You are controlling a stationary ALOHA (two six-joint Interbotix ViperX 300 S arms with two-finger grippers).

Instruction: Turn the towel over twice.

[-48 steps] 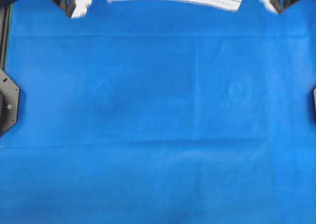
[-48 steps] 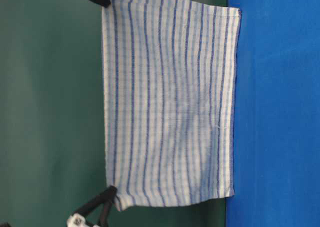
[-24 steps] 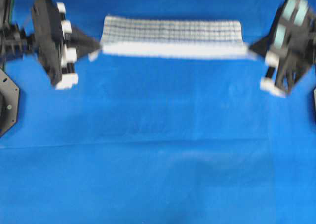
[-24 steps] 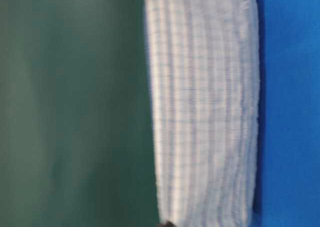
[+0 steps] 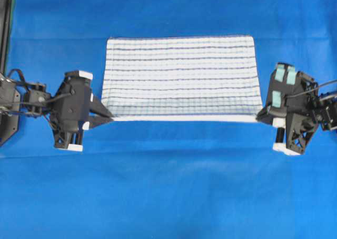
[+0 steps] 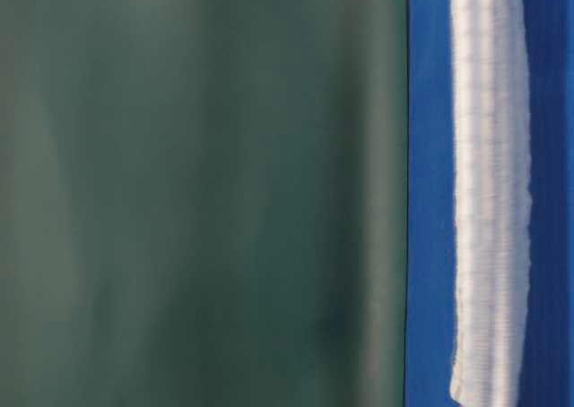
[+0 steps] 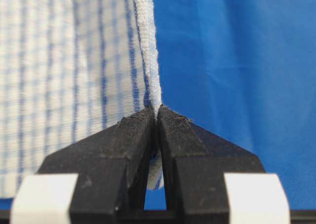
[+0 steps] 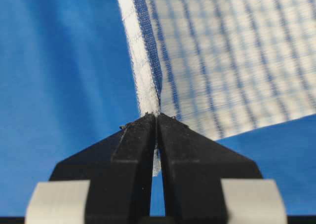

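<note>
Blue-covered worktop [image 5: 168, 191] under everything, faintly creased, with a dull green wall [image 6: 197, 192] behind in the table-level view; left gripper [image 5: 109, 117] with jaws pressed together on the near left corner of the towel [image 5: 181, 76], hem caught between the black tips; same pinch close up in the left wrist view, left gripper [image 7: 157, 114] clamped on the white hem of the towel [image 7: 74, 76], a scrap of hem poking down through the slot behind the tips; right gripper [image 5: 259, 116] likewise pinching the near right corner; right wrist view with right gripper [image 8: 157, 119] closed on the blue-edged hem, towel [image 8: 232, 56] stretching away striped and checked; outward from the jaws, towel spread wide across the middle of the worktop, far edge lying on the blue cover, near edge drawn taut in a straight line between the two grippers; whether that near edge touches the cover, impossible to say from overhead; table-level view blurred, towel [image 6: 489, 192] reduced to a pale band low over the blue; black mounts at the left and right margins of the overhead view, well apart from the cloth; pale green pads on top of the right wrist housing, seen from overhead; white tape patches on both finger bases in the wrist views.
</note>
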